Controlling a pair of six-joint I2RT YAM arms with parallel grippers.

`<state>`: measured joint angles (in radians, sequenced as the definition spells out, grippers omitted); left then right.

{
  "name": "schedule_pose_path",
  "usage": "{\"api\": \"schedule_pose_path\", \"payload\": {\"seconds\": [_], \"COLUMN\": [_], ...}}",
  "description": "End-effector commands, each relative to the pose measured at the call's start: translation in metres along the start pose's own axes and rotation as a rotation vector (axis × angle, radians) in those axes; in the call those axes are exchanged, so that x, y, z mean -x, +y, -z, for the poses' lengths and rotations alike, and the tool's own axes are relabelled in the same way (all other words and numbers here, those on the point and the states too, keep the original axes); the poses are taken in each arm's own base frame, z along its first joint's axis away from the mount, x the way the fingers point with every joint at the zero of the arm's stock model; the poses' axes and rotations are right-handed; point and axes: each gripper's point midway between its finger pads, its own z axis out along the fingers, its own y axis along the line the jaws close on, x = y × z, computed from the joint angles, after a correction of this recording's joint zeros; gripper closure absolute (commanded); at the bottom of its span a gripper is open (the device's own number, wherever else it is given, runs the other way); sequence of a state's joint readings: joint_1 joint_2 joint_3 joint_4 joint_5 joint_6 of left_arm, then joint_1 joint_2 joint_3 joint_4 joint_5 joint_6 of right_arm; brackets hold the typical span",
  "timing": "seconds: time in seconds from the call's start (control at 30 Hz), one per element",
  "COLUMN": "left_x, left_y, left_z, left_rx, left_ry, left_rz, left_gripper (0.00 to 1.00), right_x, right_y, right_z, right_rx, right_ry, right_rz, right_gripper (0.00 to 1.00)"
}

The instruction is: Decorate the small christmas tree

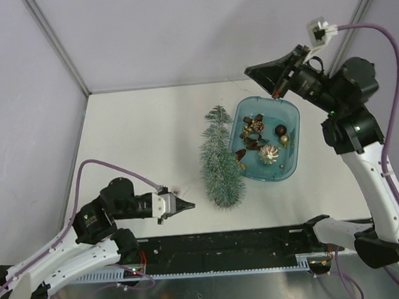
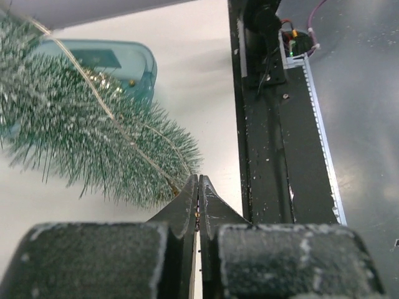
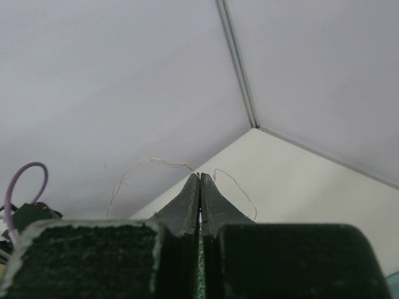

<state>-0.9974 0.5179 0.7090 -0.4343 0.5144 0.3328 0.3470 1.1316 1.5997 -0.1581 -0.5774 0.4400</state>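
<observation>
Small christmas tree [image 1: 221, 165] sits mid-surface [image 1: 150, 125], with a blue tray [image 1: 296, 143] of ornaments [image 1: 268, 151] just beside it at its 3 o'clock. Left pincer [image 1: 190, 205], at the tree's 8 o'clock near the wide end, is clenched on a thin wire [image 2: 100, 103] that runs across the bristles. Right pincer [image 3: 199, 177] is raised at the tree's 1 o'clock over the tray's far rim, also clenched on wire, with strands trailing from both sides of the tips.

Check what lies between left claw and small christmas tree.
A thin wire runs from the left claw onto the small christmas tree over bare table; left wrist view shows it.
</observation>
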Motion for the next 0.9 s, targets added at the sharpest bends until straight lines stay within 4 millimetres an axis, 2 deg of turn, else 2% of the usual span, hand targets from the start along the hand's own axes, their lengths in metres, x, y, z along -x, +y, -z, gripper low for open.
{"api": "schedule_pose_path", "payload": {"seconds": [0.0,0.17,0.3,0.57,0.73,0.87], "left_x": [-0.013,-0.017,-0.036,-0.069,-0.08,-0.072], "left_y": [0.02,0.057,0.079,0.143,0.169,0.182], "left_z": [0.003,0.013,0.02,0.04,0.022,0.006], "left_rx": [0.119,0.305,0.387,0.565,0.546,0.515], "left_ry": [0.031,0.022,0.055,0.108,0.128,0.069], "left_rz": [0.066,0.144,0.173,0.279,0.375,0.376], "left_gripper": [1.0,1.0,1.0,1.0,0.97,0.9], "right_x": [0.015,0.013,0.006,-0.014,-0.023,-0.029], "right_y": [-0.014,-0.027,-0.038,-0.067,-0.09,-0.113], "right_z": [-0.017,-0.036,-0.05,-0.067,-0.064,-0.054], "right_rx": [-0.05,-0.056,-0.061,-0.115,-0.173,-0.236], "right_ry": [-0.046,-0.052,-0.045,-0.023,-0.026,-0.019], "right_rz": [0.079,0.083,0.075,0.076,0.074,0.069], "right_gripper": [1.0,1.0,1.0,1.0,1.0,1.0]}}
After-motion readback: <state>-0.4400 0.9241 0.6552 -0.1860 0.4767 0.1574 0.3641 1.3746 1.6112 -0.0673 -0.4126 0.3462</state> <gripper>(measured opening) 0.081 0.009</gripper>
